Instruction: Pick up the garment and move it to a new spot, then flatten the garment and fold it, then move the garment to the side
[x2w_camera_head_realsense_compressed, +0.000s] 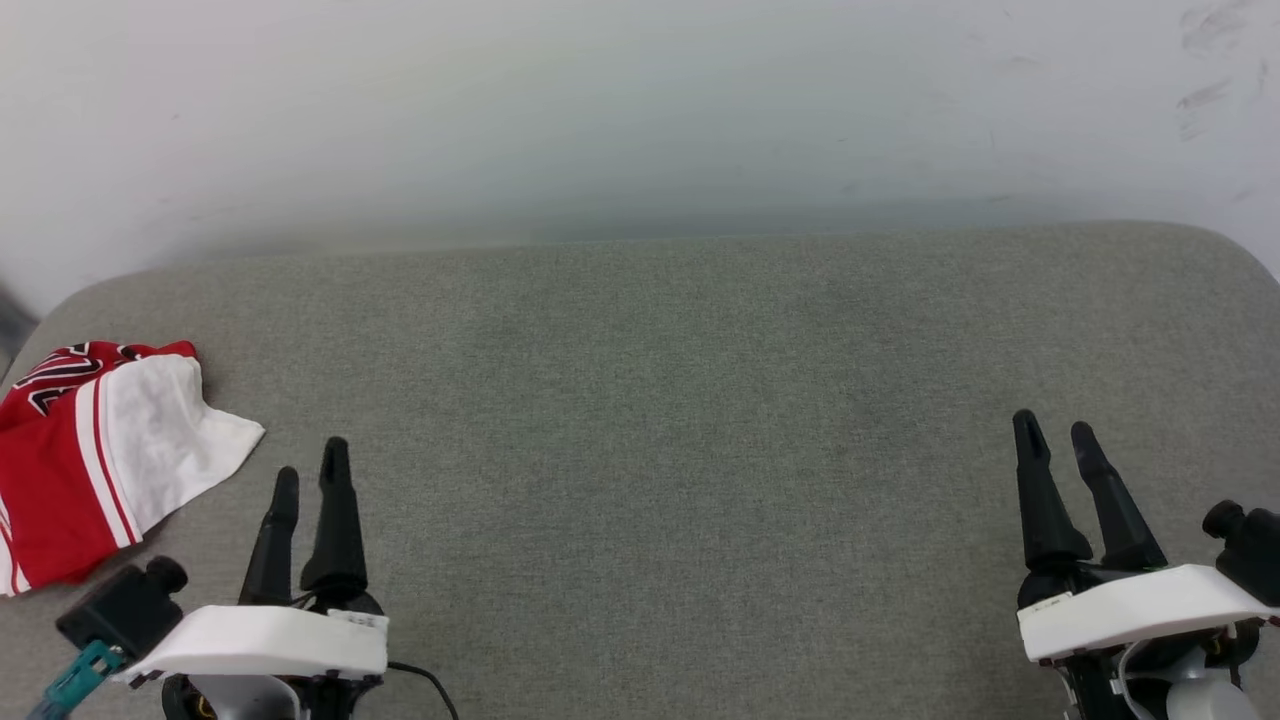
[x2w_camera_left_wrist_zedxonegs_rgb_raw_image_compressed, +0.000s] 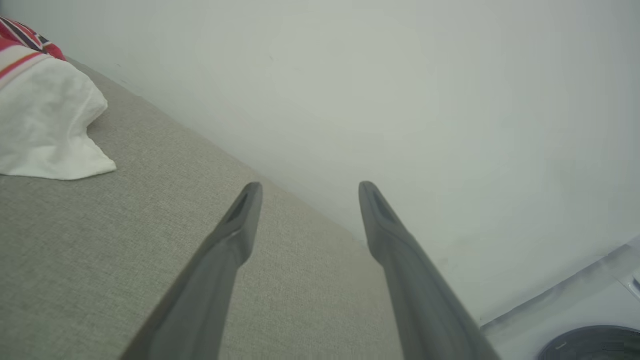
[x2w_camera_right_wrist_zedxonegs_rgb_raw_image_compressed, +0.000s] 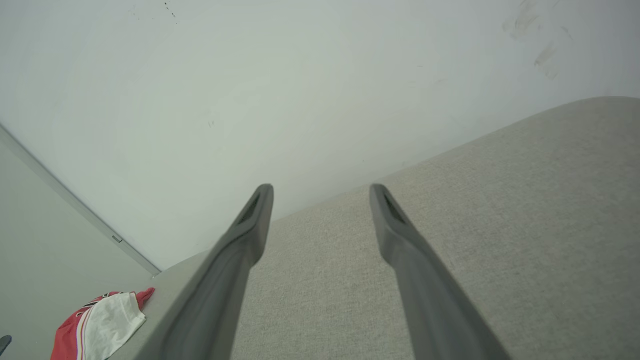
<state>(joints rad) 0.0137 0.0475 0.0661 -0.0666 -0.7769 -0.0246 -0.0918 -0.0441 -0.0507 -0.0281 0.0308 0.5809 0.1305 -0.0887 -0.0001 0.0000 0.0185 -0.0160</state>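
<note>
Presently, garment (x2w_camera_head_realsense_compressed: 90, 460): lying crumpled at grey cushion's (x2w_camera_head_realsense_compressed: 660, 420) left edge, room opening rightward.
left gripper (x2w_camera_head_realsense_compressed: 311, 457): gaping, holding nothing.
right gripper (x2w_camera_head_realsense_compressed: 1053, 422): gaping, holding nothing.

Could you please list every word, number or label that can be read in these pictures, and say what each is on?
No text can be read in full.
On the garment: black, white-outlined lettering on its folded far edge, too crumpled to read.
On the left gripper: small label on its white housing, too small to read.
</note>
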